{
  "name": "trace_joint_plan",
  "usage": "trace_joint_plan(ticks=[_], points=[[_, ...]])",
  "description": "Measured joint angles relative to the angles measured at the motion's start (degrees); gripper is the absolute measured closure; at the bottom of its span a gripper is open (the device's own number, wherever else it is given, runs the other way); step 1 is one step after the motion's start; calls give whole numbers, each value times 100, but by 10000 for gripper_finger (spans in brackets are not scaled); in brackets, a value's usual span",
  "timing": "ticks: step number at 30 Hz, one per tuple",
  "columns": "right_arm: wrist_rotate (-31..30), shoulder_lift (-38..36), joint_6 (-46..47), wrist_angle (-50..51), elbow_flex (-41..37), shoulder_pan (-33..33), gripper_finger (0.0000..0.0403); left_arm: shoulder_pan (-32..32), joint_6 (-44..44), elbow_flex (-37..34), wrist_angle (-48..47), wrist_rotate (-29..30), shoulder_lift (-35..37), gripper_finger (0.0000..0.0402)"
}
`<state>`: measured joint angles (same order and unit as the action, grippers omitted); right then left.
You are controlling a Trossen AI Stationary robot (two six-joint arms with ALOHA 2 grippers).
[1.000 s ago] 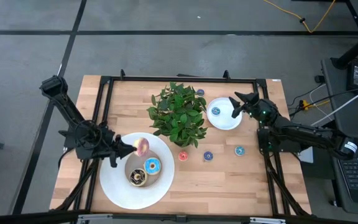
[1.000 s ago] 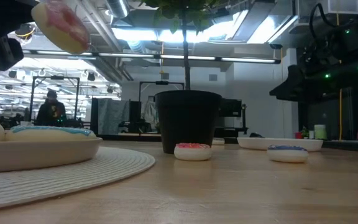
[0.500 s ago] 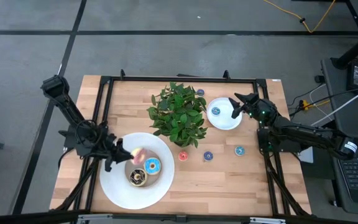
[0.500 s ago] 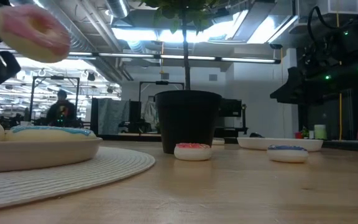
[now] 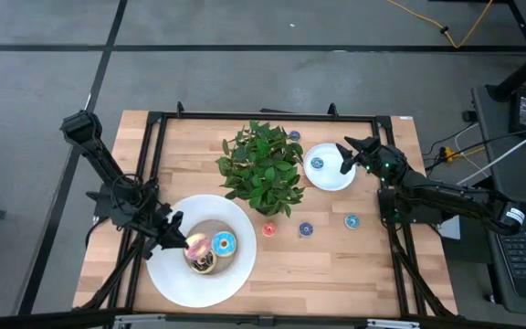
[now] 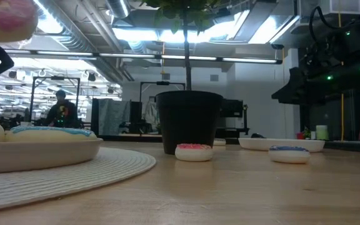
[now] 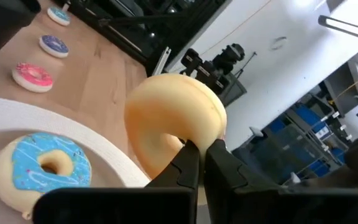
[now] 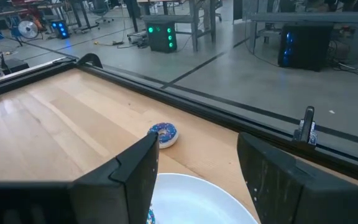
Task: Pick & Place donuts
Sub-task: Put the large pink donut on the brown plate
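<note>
My left gripper (image 5: 183, 242) is shut on the pink-frosted donut (image 5: 197, 244) above the large white plate (image 5: 172, 274). The low view shows that donut (image 6: 5, 17) high over the plate. The light-blue donut (image 5: 224, 243) and the chocolate donut (image 5: 201, 262) lie flat on the plate. A tiny red donut (image 5: 268, 228), a blue one (image 5: 306, 229) and a teal one (image 5: 351, 220) lie on the table. My right gripper (image 5: 346, 160) hangs open over the small white plate (image 5: 334, 179), which bears a tiny blue donut (image 5: 317, 164). My left gripper pinches the pink donut's ring (image 7: 191, 138) between its two fingers (image 7: 188, 167), beside the hole. It comes in slanting from the table's left. The donut is lifted clear of the plate and tilted, its pale underside (image 7: 166, 106) turned toward the wrist camera.
A potted plant (image 5: 263, 167) stands mid-table between the two plates, its dark pot (image 6: 189, 122) tall in the low view. Another tiny blue donut (image 8: 163, 132) lies past the small plate near the far edge. Bare wood spreads along the near right. A person (image 6: 60, 111) stands far off.
My left gripper has carried the pink donut toward the table's near edge, from over the plate's far part to over its middle, beside the blue and chocolate donuts. The donut has tipped on the way. It stays shut on the donut.
</note>
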<state>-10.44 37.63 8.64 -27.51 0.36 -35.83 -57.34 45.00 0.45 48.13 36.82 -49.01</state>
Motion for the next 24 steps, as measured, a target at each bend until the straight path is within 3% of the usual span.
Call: trace_joint_plan(ticks=[6, 10, 16, 24], points=[[0, 0, -2, 0, 0, 0, 185, 127, 236, 0, -130, -123, 2, 398], [0, 2, -2, 0, 0, 0, 185, 422, 692, 49, -747, -357, -97, 398], [0, 2, -2, 0, 0, 0, 185, 966, 909, 85, -926, -688, -297, 398], [0, 2, 2, 0, 0, 2, 185, 1322, 1538, 143, -1368, -736, -569, 398]])
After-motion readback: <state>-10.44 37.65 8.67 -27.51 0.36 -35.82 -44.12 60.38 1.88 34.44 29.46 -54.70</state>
